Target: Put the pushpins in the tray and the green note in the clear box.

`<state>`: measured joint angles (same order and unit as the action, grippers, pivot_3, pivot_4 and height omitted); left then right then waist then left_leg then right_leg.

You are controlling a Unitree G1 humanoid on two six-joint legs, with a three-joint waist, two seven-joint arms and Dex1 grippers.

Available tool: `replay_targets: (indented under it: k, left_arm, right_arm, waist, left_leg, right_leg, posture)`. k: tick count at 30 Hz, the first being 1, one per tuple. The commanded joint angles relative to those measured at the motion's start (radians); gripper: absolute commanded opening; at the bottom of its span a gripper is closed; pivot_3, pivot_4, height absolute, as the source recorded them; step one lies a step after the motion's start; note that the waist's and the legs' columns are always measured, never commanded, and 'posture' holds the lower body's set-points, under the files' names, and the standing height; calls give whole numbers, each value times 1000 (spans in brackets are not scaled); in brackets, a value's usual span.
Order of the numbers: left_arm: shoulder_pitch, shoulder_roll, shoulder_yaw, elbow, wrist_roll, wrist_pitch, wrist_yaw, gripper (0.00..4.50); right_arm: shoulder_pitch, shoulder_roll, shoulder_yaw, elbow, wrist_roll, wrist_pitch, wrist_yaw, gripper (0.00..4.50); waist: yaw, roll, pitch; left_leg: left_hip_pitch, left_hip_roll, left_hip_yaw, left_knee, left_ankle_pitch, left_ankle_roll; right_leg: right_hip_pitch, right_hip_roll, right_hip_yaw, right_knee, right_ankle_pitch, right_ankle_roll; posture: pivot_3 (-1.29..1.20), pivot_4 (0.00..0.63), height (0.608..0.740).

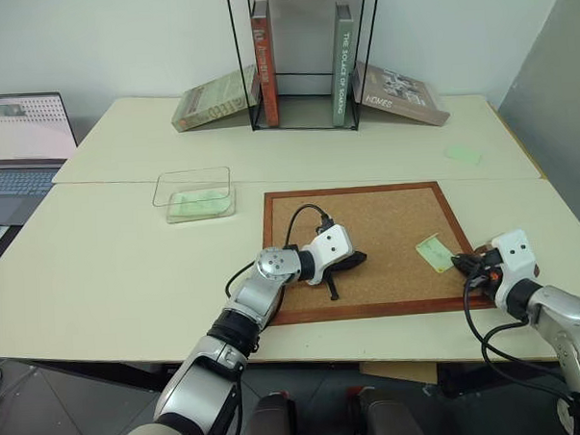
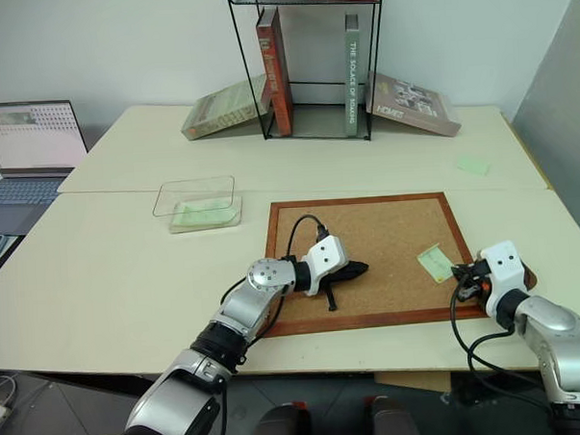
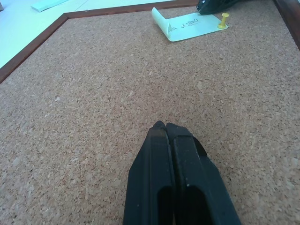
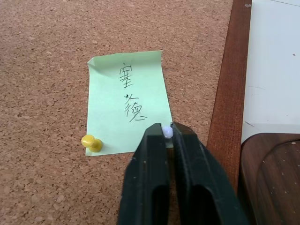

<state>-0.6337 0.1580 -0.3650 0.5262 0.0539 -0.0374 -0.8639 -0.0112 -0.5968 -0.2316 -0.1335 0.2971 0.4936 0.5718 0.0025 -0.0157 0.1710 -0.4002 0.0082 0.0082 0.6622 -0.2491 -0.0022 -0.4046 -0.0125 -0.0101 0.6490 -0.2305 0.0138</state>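
Right wrist view, nearest first: the right gripper [image 4: 167, 133] has its two black fingers pinched on a small white pushpin [image 4: 167, 132] at the near corner of the green note [image 4: 127, 101], which lies on the corkboard [image 4: 56, 42], its far edge curled up, with dark handwriting on it. A yellow pushpin [image 4: 92, 143] stands in the note's other near corner, so the slip is not yet free. Just beside the gripper, past the corkboard's wood frame, the dark reddish-brown tray [image 4: 269, 173] sits on the counter [image 4: 274, 70], a short carry away. The step in hand looks like drawing out the white pin, and it would go best pulled straight out along the pin's own shaft, without twisting, so the paper does not tear or lift against the yellow pin; the head is tiny and could slip from the pinch, so the move to the tray should be slow and low, with the release well inside the rim. Farther in, the left gripper [image 3: 165, 127] rests closed and empty on bare cork near the board's middle, well apart from the note. Farther still, toward the left, the clear box [image 1: 195, 195] stands on the counter beyond the board with pale slips already inside, and another pale slip [image 1: 462, 153] lies far right.
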Motion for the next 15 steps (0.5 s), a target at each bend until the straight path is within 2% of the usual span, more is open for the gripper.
replay_targets:
  k: [1,15]
  left_arm:
    - [12,7,-20,34,28,6,-6,0]
    - [11,-1,-26,53,36,-2,-6,0]
  right_arm:
    - [7,-11,-57,-62,29,-24,5,34]
    - [19,24,-107,-118,79,-50,-15,34]
  waist:
    - [1,0,0]
    - [0,0,0]
  left_leg:
    - [0,0,0,0,0,0]
    - [0,0,0,0,0,0]
  right_leg:
    - [0,0,0,0,0,0]
    - [0,0,0,0,0,0]
  posture:
    - [0,150,740]
    - [0,150,740]
